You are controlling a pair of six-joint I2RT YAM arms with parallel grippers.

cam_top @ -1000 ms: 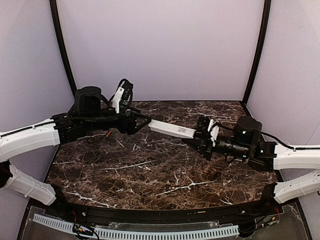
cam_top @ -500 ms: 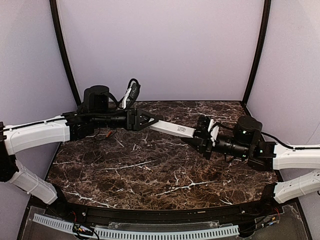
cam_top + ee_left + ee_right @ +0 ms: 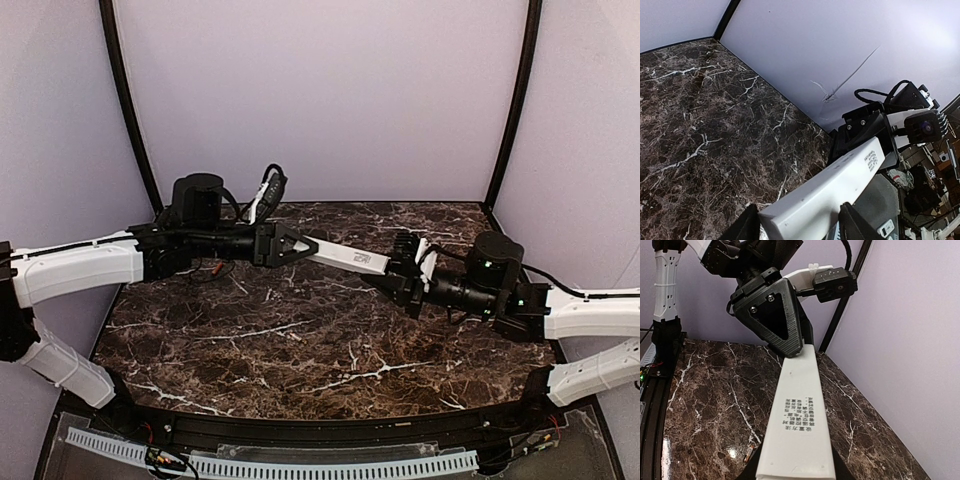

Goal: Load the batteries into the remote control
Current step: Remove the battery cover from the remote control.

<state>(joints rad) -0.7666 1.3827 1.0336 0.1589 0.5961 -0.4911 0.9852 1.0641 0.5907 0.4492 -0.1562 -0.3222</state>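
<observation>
Remote control (image 3: 345, 259) hangs above the table (image 3: 300, 350) near its far edge, pinched between left gripper (image 3: 300, 247) and right gripper (image 3: 395, 270); a battery (image 3: 214, 268) lies unloaded by the left edge.

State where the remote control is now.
In the top view, the remote control spans centre-back, held between the left end effector and the right end effector.

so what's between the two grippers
The remote bridges them, one end in the left gripper, the other in the right gripper; clearest in the top view.
</observation>
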